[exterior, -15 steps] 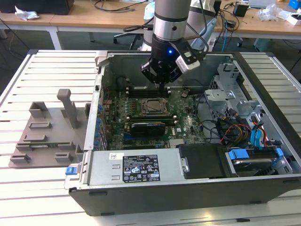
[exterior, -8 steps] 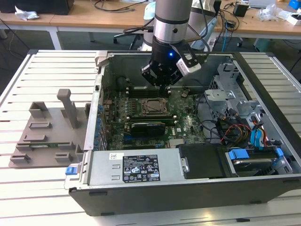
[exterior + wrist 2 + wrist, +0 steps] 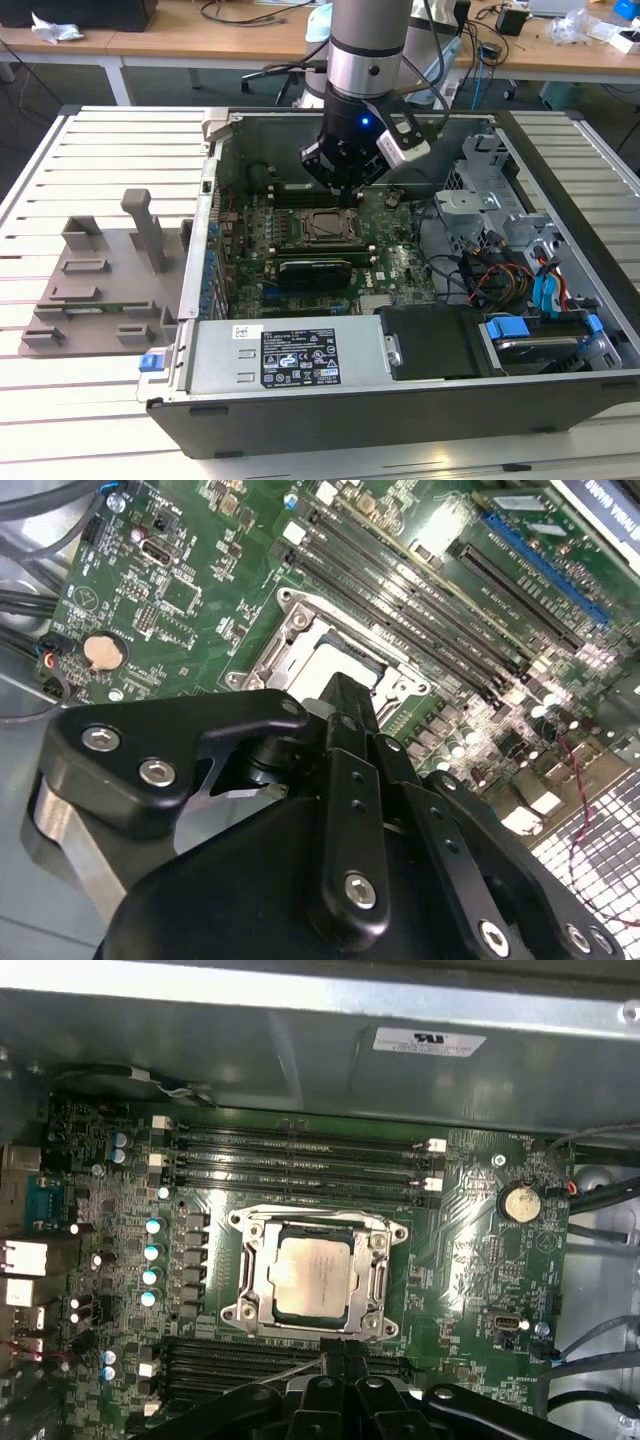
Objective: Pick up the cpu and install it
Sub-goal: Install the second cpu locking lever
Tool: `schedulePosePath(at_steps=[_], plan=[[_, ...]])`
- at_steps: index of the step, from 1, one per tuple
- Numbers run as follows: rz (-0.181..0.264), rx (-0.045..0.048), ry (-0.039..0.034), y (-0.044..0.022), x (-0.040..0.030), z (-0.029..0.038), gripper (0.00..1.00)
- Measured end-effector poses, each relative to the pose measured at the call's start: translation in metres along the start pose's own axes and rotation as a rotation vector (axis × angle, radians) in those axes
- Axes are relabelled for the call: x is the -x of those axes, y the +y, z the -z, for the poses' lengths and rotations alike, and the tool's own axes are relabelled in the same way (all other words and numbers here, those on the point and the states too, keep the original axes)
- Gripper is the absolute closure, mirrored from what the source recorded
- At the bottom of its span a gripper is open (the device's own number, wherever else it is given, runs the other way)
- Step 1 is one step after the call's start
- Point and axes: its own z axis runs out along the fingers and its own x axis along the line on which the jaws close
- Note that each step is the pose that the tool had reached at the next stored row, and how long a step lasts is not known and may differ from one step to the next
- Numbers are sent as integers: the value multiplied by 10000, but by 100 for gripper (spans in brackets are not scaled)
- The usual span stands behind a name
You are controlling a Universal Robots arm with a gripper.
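An open computer case is lying on a slatted table, with the green motherboard facing up inside it. The arm is reaching down into the case, and the gripper is hanging over the board, close to the socket frame.

In the first wrist view the cpu is sitting flat inside the metal frame, silvery top up, square with the frame's sides. The gripper is hovering just beside the frame, apart from the chip, its two fingers pressed together and holding nothing. In the second wrist view the gripper's tip is covering part of the chip.
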Motion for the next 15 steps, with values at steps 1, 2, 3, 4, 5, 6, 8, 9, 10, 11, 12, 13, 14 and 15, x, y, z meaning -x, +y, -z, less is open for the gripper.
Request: schedulePosePath(at_steps=[1,2,3,4,5,6,8,9,10,11,12,13,14,15], plan=[[0,0,0,-13,-1,0,89],[0,-1,1,-24,-2,0,89],[0,-1,1,-47,-4,-1,89],[0,1,0,-59,-5,-2,89],[1,4,0,-76,-6,-2,89],[0,7,0,-100,-9,-3,89],[0,15,-1,-140,-12,-4,89],[0,18,-2,-150,-13,-4,89],[1,21,-2,-159,-13,-4,89],[0,26,-3,-169,-14,-5,89],[0,31,-2,-179,-15,-5,89],[0,46,-3,-195,-17,-5,89],[1,58,-5,-207,-17,-6,89],[1,62,-5,-216,-18,-6,89]])
